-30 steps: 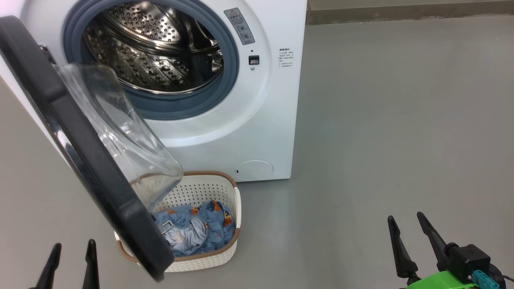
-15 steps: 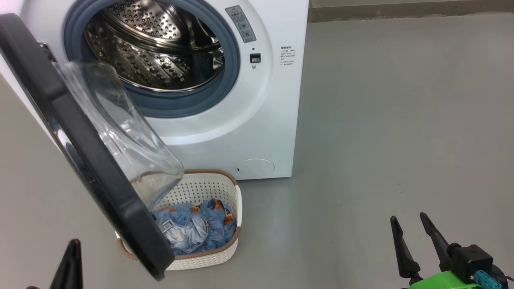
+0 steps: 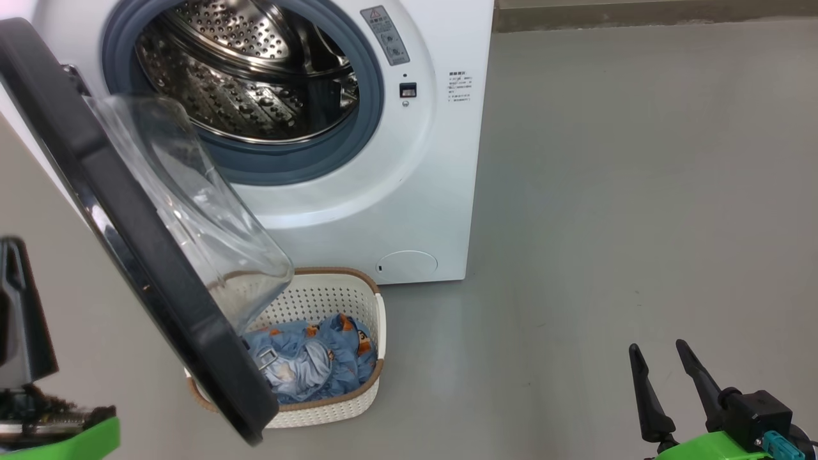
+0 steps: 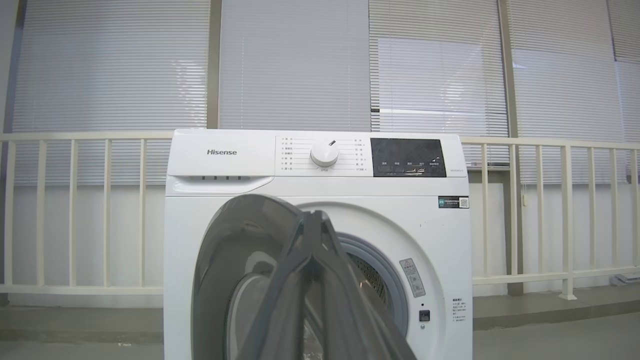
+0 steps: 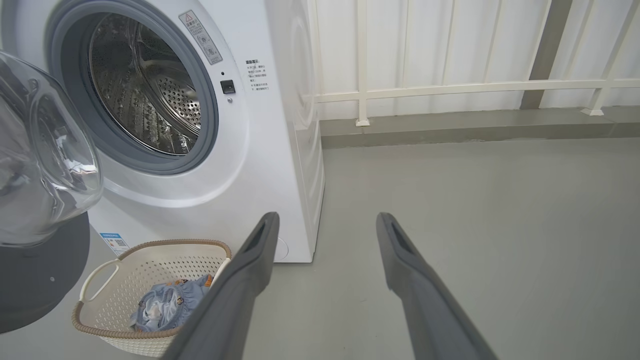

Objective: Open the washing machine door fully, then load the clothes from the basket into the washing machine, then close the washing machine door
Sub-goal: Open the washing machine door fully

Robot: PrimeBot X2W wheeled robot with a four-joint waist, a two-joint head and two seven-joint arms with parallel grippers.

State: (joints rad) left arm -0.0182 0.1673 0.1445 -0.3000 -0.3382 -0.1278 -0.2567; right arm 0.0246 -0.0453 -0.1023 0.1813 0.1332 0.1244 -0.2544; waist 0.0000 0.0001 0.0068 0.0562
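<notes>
The washing machine door [image 3: 137, 255] stands swung out on its hinge, exposing the perforated steel drum [image 3: 243, 76] of the washing machine [image 3: 409, 191]. The basket [image 3: 332, 409] sits on the grey floor [image 3: 607, 223] just before the machine's lower front, its left part hidden by the door rim in the head view. The clothes [image 3: 313, 364] lie bunched at the basket bottom, below the rim (blue printed fabric with pale cloth). Left gripper [image 4: 312, 217]: fingers together, holding nothing. Right gripper [image 3: 664, 358]: fingers apart, empty, above the floor and well apart from the basket.

Left part of basket [image 3: 332, 300] behind door [image 3: 147, 268]; left hand [image 3: 19, 306] blurred, cropped.
</notes>
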